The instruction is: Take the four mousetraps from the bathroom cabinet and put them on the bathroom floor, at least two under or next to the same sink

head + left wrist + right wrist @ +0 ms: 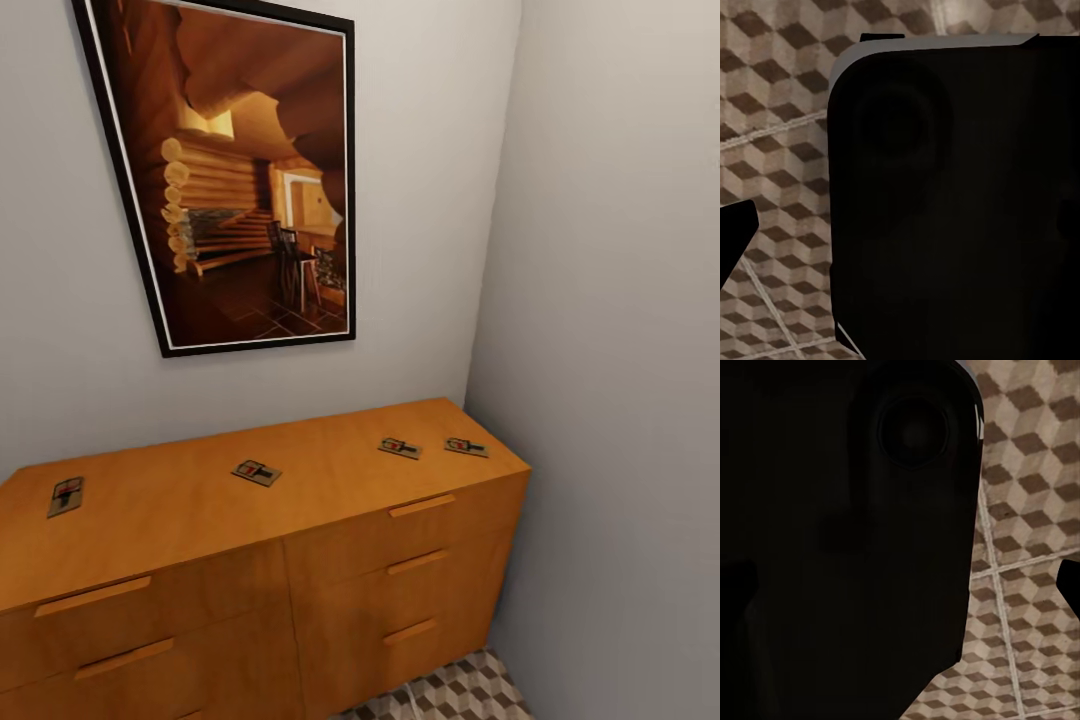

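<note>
The left fingers (735,236) showed just as a dark tip at the edge of the left wrist view, so I could not tell if they were spread or pressed together. It was the same with the right fingers (1069,585) — just a dark bit at the side of the right wrist view. Beside each one was a big black robot part (952,202), and under it lay the bathroom floor (780,97) with its small brown and cream cube pattern and pale lines.

In the head view, the orange-brown cabinet (400,600) stood in a corner between two pale walls (610,250). All four mousetraps lay flat on top of the cabinet, well apart from the floor. The first mousetrap (65,495) sat at about 9 o'clock, near the top's far left end. The second mousetrap (256,472) lay near the middle. The third mousetrap (400,448) and the fourth mousetrap (466,447) lay close together at about 3 o'clock — near the right end. A big picture (245,170) in a black frame hung on the wall above, at 12 o'clock. A small patch of floor showed at 5 o'clock.
</note>
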You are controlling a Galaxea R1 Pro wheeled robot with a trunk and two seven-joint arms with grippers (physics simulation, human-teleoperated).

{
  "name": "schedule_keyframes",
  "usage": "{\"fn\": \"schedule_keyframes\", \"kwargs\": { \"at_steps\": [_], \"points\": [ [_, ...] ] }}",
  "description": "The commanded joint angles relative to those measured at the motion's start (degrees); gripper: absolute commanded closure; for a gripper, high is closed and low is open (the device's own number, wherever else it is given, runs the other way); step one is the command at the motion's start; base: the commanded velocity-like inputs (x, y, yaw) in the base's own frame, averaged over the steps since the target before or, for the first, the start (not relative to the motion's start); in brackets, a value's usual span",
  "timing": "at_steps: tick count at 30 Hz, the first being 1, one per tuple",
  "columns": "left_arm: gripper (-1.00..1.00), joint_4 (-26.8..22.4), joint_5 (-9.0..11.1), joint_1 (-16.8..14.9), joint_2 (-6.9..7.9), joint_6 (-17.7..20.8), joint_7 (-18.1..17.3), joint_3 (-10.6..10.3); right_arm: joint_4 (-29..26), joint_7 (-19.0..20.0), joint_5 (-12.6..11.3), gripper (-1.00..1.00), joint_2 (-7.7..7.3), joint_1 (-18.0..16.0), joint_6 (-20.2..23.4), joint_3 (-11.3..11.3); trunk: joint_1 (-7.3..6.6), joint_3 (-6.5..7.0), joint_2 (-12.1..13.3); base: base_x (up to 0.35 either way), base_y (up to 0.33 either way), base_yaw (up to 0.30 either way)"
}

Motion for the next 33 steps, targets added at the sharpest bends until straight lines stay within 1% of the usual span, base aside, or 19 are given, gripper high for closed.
{"fn": "schedule_keyframes", "kwargs": {
  "at_steps": [1,6,11,33],
  "points": [
    [-1.0,-0.03,0.06,0.01,0.0,-0.12,-0.01,0.04,0.01,-0.02,0.06,-1.0,-0.02,-0.01,-0.08,0.04,0.0,-0.04,-0.02,0.0,-0.01,0.0],
    [-1.0,-0.03,0.07,0.01,0.0,-0.12,-0.01,0.06,0.01,-0.02,0.06,-1.0,0.0,-0.01,-0.11,0.04,0.0,-0.04,-0.02,0.0,-0.005,0.036],
    [-1.0,-0.03,0.07,0.01,0.0,-0.12,-0.01,0.06,0.01,-0.02,0.06,-1.0,-0.02,-0.01,-0.1,0.04,0.0,-0.04,-0.02,0.0,-0.002,0.14],
    [-1.0,-0.03,0.07,0.01,0.0,-0.12,-0.01,0.04,0.01,-0.02,0.06,-1.0,-0.04,-0.01,-0.04,-0.03,0.0,-0.04,-0.02,0.0,0.0,0.234]
  ]
}}
